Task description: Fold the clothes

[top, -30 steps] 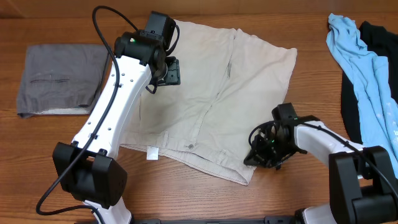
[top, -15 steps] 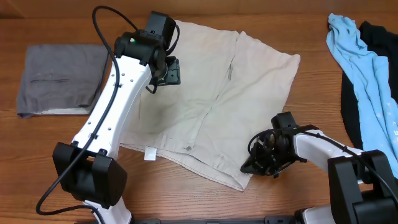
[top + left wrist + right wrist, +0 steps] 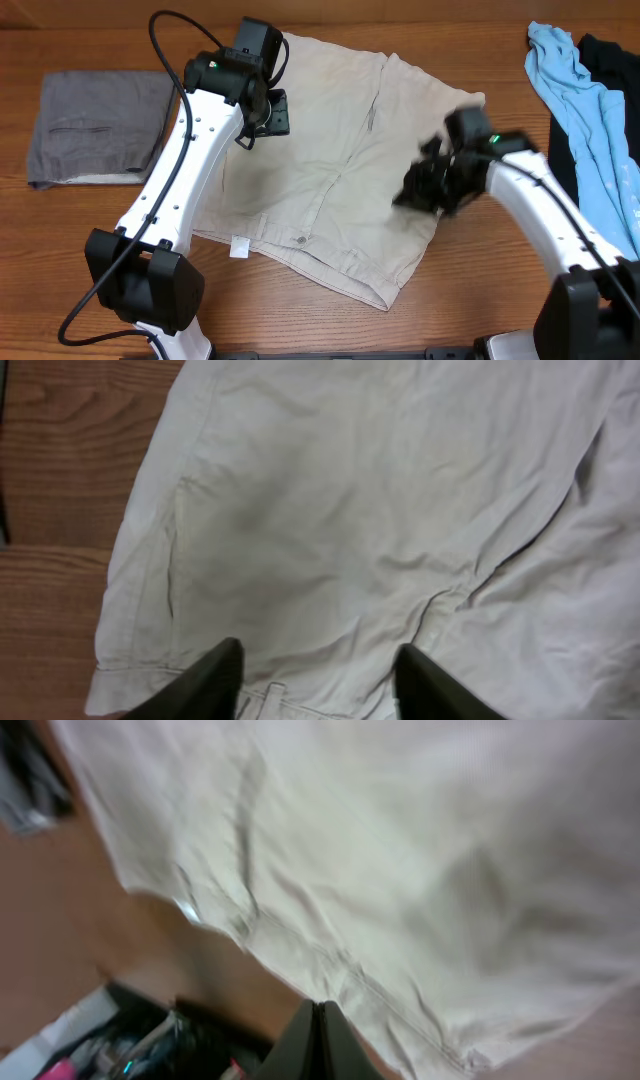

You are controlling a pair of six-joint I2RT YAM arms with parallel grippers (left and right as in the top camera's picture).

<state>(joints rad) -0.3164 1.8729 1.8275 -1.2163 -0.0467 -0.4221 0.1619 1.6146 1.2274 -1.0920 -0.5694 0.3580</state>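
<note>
Shorts (image 3: 330,170) lie beneath both grippers — right gripper (image 3: 316,1018) pressed together, nearer the waistband (image 3: 340,262); left gripper (image 3: 318,665) spread.

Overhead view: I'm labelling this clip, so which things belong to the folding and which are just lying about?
In the job: beige shorts, open left gripper, shut right gripper.
Lying about: folded grey garment, light blue garment, black garment.

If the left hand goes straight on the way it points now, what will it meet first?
Most likely the beige shorts: in the wrist view the left hand, open, points at their cloth with nothing between. How big the gap is cannot be told.
</note>
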